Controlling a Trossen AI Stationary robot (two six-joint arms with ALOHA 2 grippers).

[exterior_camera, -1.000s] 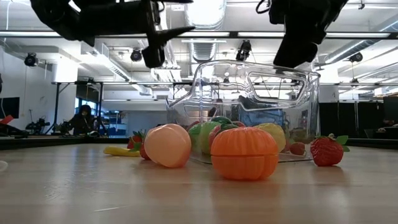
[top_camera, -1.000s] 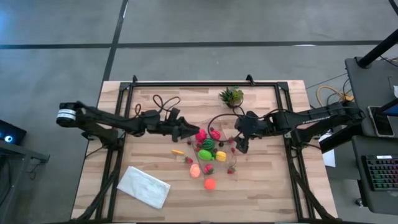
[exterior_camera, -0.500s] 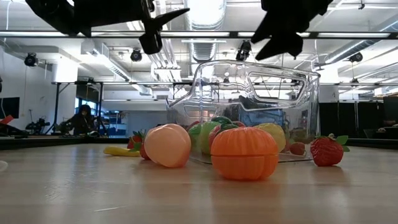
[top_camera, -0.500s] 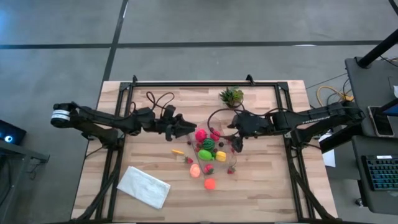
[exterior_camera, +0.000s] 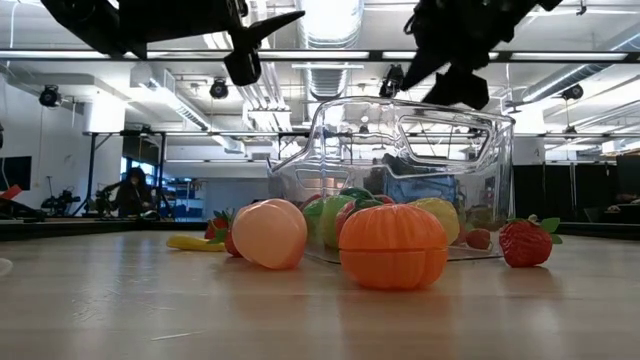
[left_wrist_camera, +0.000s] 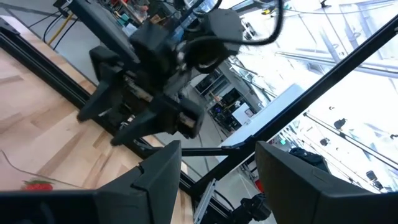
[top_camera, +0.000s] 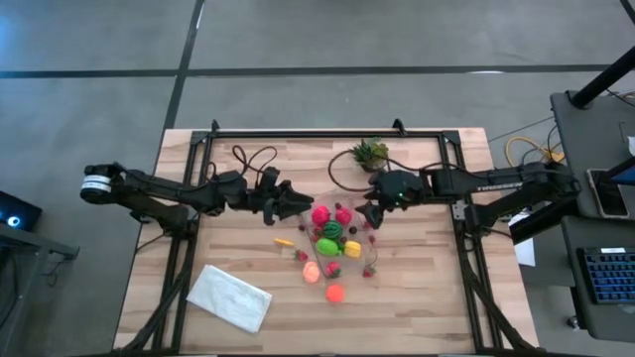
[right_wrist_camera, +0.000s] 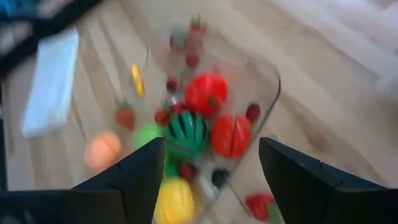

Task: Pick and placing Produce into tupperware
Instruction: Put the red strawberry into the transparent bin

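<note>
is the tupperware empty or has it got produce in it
Partly filled: the tupperware holds red, green and yellow produce; an orange piece sits outside.

place: lab/workshop | cues: exposed ceiling ducts, concrete floor

Left pincer raised, fingers parted and empty, right pincer raised, fingers parted, empty

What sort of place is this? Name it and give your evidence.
Probably a robotics lab or workshop: a wooden table on a black frame, exposed ceiling ducts and lights, a keyboard at a side workstation.
</note>
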